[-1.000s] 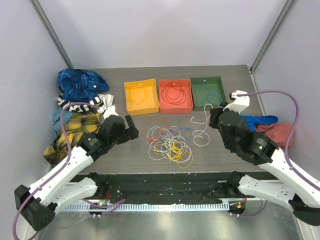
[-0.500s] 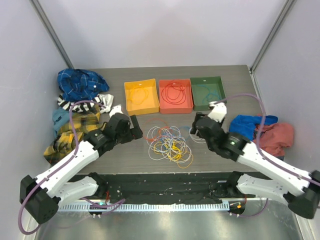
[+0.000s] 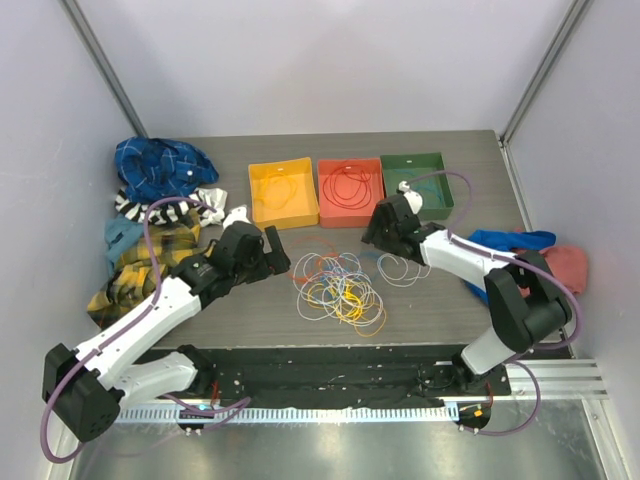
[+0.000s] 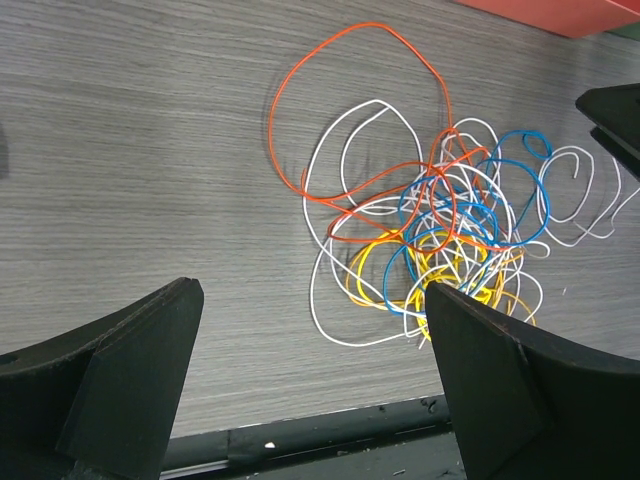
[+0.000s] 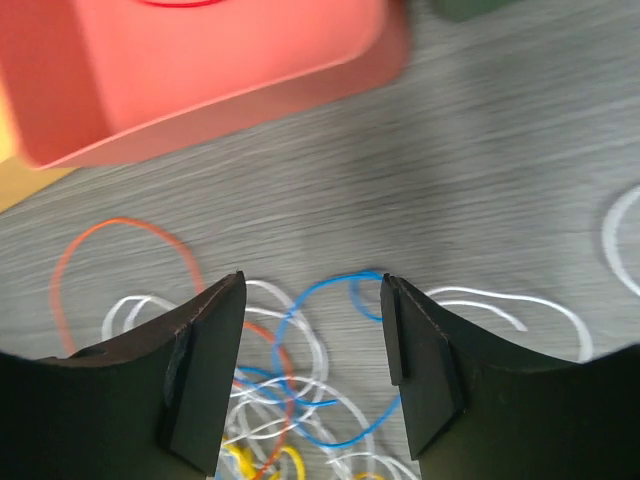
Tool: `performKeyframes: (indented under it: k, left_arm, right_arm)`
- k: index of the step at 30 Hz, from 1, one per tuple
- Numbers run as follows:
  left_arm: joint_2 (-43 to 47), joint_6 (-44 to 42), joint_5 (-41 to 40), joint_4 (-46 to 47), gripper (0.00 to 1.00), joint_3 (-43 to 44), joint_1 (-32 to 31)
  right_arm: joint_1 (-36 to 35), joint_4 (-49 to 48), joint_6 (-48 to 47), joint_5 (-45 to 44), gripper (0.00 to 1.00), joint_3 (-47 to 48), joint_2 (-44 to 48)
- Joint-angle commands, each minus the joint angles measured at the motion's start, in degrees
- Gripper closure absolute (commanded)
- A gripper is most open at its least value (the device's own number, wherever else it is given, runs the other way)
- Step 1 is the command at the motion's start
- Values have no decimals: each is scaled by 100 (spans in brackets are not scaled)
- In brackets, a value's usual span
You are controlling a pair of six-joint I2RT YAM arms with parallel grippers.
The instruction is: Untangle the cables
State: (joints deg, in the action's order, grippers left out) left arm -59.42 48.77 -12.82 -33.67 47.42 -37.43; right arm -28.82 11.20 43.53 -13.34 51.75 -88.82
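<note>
The cables (image 3: pixel 340 285) are heaped in a tangle at the middle of the bench (image 3: pixel 250 305). The left end effector (image 4: pixel 310 350) is held wide apart, empty, just beside the heap. The right end effector (image 5: pixel 312 345) is spread apart over its far edge, with nothing clamped.

Yellow tray (image 3: pixel 284 223), red tray (image 3: pixel 352 219), green tray (image 3: pixel 414 158) stand side by side.

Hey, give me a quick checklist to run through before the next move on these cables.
1. Left gripper open and empty: ok.
2. Right gripper open and empty: ok.
3. Blue cable under the right gripper's gap: ok.
4. Cable pile separated: not ok, loops overlap.
5. Blue cable lying on top of its neighbours: cannot tell.
6. Grippers clear of each other: ok.
</note>
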Motion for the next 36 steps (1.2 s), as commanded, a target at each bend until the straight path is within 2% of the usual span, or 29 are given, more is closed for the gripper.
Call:
performKeyframes:
  k: [1,11,14,24,33,36]
  left_arm:
    - [202,-122,-71,71,0,49,-10]
    - [141,-52,-54,177,0,-145,-19]
    - [176,-43,-63,185,0,-172,-10]
    - [281,-17,-63,133,0,-207,-10]
    - [326,0,-45,159,0,-277,-10]
    - [317,1,-37,159,0,-277,-10]
  right_arm:
    - [-150,-1085,77,745,36,-42,382]
    - [-606,-1059,-20,1202,38,-270,901]
    - [-835,-980,-55,1071,41,-349,884]
    - [-906,-936,-143,1123,65,-367,550]
    - [-941,-777,-195,1238,69,-332,479]
    - [-941,-734,-222,1255,89,-323,497]
